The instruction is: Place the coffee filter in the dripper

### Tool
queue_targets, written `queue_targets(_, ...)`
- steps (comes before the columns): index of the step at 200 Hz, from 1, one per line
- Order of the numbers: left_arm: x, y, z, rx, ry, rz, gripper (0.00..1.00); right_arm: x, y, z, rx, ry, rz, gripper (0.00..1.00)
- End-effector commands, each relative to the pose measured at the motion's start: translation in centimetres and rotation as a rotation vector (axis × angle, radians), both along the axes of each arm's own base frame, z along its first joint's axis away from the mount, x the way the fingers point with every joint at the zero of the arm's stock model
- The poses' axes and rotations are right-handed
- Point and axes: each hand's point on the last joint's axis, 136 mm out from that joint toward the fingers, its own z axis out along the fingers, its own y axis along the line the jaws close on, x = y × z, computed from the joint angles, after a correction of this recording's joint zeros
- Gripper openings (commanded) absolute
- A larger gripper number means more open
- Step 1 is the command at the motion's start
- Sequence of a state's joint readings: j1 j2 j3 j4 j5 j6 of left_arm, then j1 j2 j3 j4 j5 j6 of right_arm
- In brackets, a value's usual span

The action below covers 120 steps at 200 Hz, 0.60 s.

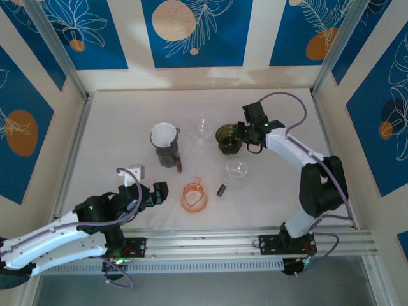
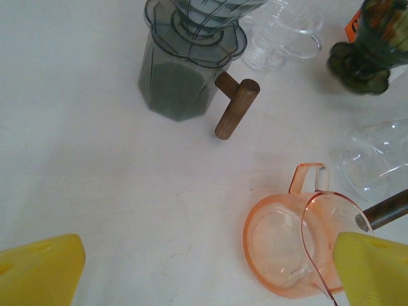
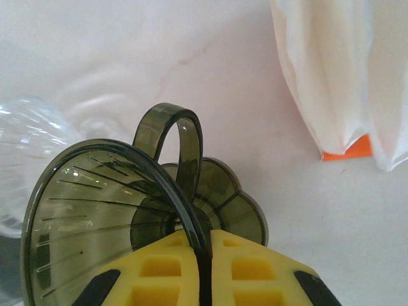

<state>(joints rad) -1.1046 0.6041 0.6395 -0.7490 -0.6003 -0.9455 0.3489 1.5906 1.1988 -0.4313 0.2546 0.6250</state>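
**Move the olive dripper by its rim, mouth up**

The right gripper [image 3: 203, 241] is closed on the olive dripper [image 3: 108, 210]. In the right wrist view its yellow fingers pinch the thin rim wall, one inside and one outside, just beside the looped handle. In the top view the pair sits right of centre on the table [image 1: 115, 127]. The left gripper [image 2: 207, 261] stands wide apart and empty at the lower left of the top view, near the orange glass jug.

The coffee filter [image 1: 164, 134] appears as a white cone seated in the top of the grey carafe [image 1: 167, 153]. That is left of centre in the top view, well apart from the olive dripper. A white folded paper [image 3: 331, 70] also lies in the upper right of the right wrist view. It looks like filter paper, but I cannot tell for sure.

The step in hand seems to be moving the dripper so that it can receive the filter. A pinch on one spot of a smooth plastic rim is likely to let the cone pivot, so the mouth should be kept level and the scalloped base flat. I cannot tell whether the base is resting on the table.

The clear dripper [image 3: 25, 127] stands just beside it, at the left of the right wrist view, so any shift should go away from that side. The fingers cover the near part of the mouth, so the filter would best enter from the far, open side. The free left arm looks better placed to fetch it.
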Motion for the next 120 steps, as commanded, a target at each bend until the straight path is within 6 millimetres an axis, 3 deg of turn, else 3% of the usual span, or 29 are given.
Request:
queue_targets(1, 0.0, 0.7, -0.4, 0.022, -0.002, 0.024, 1.00, -0.5, -0.1, 4.5, 0.033, -0.113, 0.023, 0.01)
queue_targets(32, 0.1, 0.6, -0.3, 0.028, -0.006, 0.023, 1.00, -2.7, 1.2, 8.0, 0.088, -0.180, 0.073, 0.01)
queue_targets(66, 0.2, 1.0, 0.4, 0.032, -0.023, 0.030, 1.00, -7.3, 4.1, 10.3, 0.158, -0.197, 0.186, 0.01)
queue_targets(92, 0.1, 1.3, 0.5, 0.029, -0.032, 0.033, 1.00, -11.4, 6.5, 10.9, 0.186, -0.177, 0.296, 0.02)
queue_targets(120, 0.2, 1.5, 0.6, 0.024, -0.041, 0.039, 1.00, -15.3, 8.9, 10.0, 0.211, -0.097, 0.398, 0.02)
